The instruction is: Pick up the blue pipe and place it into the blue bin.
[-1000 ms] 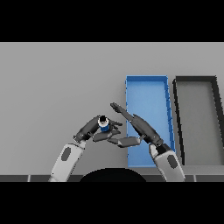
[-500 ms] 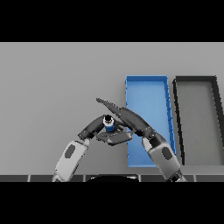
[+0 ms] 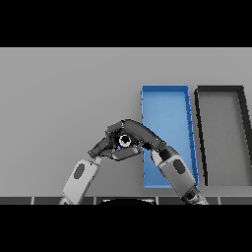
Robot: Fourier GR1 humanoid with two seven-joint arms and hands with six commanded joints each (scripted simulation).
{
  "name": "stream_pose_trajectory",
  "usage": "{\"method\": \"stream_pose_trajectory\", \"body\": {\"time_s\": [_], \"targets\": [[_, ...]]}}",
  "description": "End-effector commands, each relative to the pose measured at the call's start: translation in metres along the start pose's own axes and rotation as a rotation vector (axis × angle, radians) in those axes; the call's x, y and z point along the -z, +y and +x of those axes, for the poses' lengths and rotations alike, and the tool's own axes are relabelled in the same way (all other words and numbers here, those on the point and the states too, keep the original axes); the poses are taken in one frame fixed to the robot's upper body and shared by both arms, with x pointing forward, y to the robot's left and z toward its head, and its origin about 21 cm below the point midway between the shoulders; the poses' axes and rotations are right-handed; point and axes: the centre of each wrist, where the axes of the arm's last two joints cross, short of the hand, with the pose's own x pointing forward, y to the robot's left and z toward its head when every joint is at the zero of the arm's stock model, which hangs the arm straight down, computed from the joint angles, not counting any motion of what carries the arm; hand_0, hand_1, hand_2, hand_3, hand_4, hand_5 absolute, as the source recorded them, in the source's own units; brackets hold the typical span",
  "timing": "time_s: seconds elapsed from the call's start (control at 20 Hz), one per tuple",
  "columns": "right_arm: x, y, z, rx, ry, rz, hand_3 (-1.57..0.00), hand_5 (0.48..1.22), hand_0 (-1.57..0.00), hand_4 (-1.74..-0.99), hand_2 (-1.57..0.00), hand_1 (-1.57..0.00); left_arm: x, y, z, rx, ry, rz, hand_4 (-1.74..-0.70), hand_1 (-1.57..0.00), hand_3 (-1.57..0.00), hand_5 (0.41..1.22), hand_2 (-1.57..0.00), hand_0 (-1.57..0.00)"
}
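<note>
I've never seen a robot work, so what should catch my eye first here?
Both dark hands meet at the table's middle: the right hand and left hand curl round a small blue pipe. Just to the right lies the blue bin, with a black bin beyond it.

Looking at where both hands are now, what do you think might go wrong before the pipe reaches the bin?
1. Both the left hand and right hand curl tightly around the blue pipe, which is mostly hidden; if one lets go unevenly, it may slip onto the table.
2. The pipe sits just left of the blue bin; carried low, it could catch the near wall.
3. The black bin lies right beside; overshooting could miss the target.
</note>
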Motion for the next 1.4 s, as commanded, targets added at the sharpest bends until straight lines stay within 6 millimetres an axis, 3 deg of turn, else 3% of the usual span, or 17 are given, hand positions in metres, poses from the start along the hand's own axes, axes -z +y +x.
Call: {"method": "stream_pose_trajectory", "body": {"time_s": [0.0, 0.1, 0.25, 0.4, 0.65, 0.7, 0.75, 0.9, 1.0, 1.15, 1.35], "targets": [[0.003, 0.001, -0.001, 0.019, -0.015, -0.003, -1.02, 0.650, -1.22, -1.581, -1.23, -1.22, -0.002, 0.001, 0.000, -0.025, -0.002, 0.004, -1.68, -1.57, -1.52, 1.221, -1.57, -1.57], [0.002, 0.004, -0.003, 0.048, -0.066, 0.003, -1.19, 0.856, -1.34, -1.628, -1.35, -1.34, 0.002, -0.001, 0.000, -0.043, -0.031, -0.003, -1.70, -1.57, -1.50, 1.221, -1.57, -1.57], [0.002, 0.008, -0.006, 0.020, -0.097, -0.003, -1.36, 1.034, -1.45, -1.680, -1.46, -1.45, 0.001, 0.004, 0.002, -0.048, -0.008, -0.018, -1.72, -1.57, -1.44, 1.221, -1.57, -1.57], [0.001, 0.012, -0.004, 0.016, -0.120, 0.001, -1.46, 1.125, -1.51, -1.710, -1.51, -1.51, 0.003, 0.002, 0.003, -0.041, -0.033, -0.014, -1.73, -1.57, -1.43, 1.221, -1.57, -1.57], [0.006, 0.014, -0.001, 0.039, -0.133, -0.048, -1.54, 1.190, -1.55, -1.731, -1.55, -1.55, 0.000, 0.008, 0.006, 0.025, -0.047, 0.033, -1.72, -1.57, -1.45, 1.221, -1.57, -1.57], [0.004, 0.014, -0.002, 0.034, -0.148, -0.052, -1.54, 1.196, -1.56, -1.733, -1.56, -1.56, -0.001, 0.008, 0.008, 0.047, -0.038, 0.045, -1.60, -1.34, -1.17, 1.221, -1.29, -1.46], [0.006, 0.014, -0.003, 0.034, -0.131, -0.051, -1.55, 1.201, -1.56, -1.734, -1.56, -1.56, -0.004, 0.011, 0.006, 0.050, -0.026, 0.026, -1.47, -1.07, -0.93, 1.221, -1.03, -1.17], [0.006, 0.017, 0.000, 0.043, -0.095, -0.057, -1.56, 1.211, -1.56, -1.738, -1.56, -1.56, -0.004, 0.013, 0.004, 0.091, -0.008, -0.054, -1.21, -0.55, -0.48, 1.221, -0.53, -0.60], [0.005, 0.022, 0.000, 0.036, -0.090, -0.063, -1.56, 1.214, -1.57, -1.739, -1.57, -1.57, -0.005, 0.016, 0.004, 0.122, 0.025, -0.057, -1.08, -0.35, -0.30, 1.029, -0.34, -0.38], [0.003, 0.020, 0.000, 0.014, -0.080, -0.076, -1.57, 1.218, -1.57, -1.740, -1.57, -1.57, -0.003, 0.011, 0.004, 0.103, 0.065, -0.037, -1.00, -0.18, -0.16, 0.770, -0.17, -0.20], [0.005, 0.021, 0.002, 0.056, -0.074, -0.069, -1.57, 1.220, -1.57, -1.741, -1.57, -1.57, -0.006, 0.010, 0.001, 0.070, 0.098, -0.016, -0.97, -0.07, -0.06, 0.567, -0.07, -0.08]]}}
